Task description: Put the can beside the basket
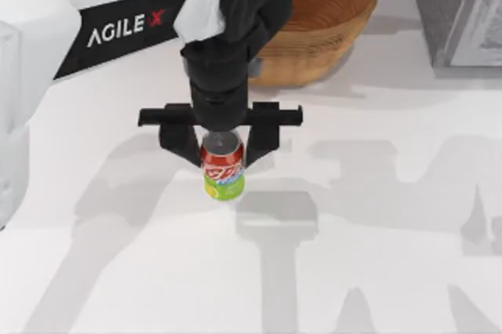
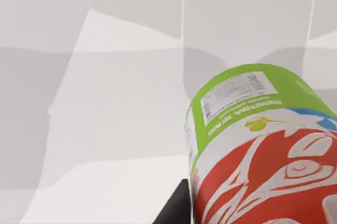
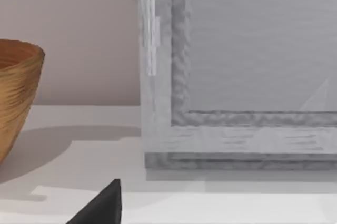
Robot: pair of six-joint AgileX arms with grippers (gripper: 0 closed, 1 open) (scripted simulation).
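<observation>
The can (image 1: 223,171), silver-topped with a red band over a green lower part, stands upright near the table's middle. My left gripper (image 1: 222,155) reaches down over it, a black finger on each side of its upper part, shut on it. The left wrist view shows the can (image 2: 263,150) very close, with one dark finger (image 2: 174,211) beside it. The basket (image 1: 333,12), a wide tan wicker bowl, sits at the back behind the left arm, and its side (image 3: 16,87) appears in the right wrist view. A dark fingertip (image 3: 105,205) of my right gripper shows there.
A tall grey box (image 1: 463,5) stands at the back right, to the right of the basket, and looms close in the right wrist view as the grey box (image 3: 237,77). White tabletop (image 1: 376,271) spreads in front and to the right of the can.
</observation>
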